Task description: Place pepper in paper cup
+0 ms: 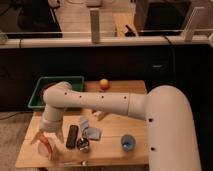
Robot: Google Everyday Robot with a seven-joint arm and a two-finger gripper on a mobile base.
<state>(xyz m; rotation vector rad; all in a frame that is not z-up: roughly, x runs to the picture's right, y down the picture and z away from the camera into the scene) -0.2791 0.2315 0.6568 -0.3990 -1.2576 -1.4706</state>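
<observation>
Your gripper (48,138) is open at the near left of the table (115,146), just above the pepper (45,144) and paper cup (49,152).

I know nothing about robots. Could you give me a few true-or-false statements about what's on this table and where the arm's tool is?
1. The tool hangs over the table's front left corner. True.
2. The orange sits inside the green bin. False: it sits on the table, right of the bin.
3. The blue cup stands near the front right. True.
4. The black bar lies beside the orange. False: it lies near the front, just right of the tool.
5. The pepper lies next to the blue cup. False: it shows right under the tool.
</observation>
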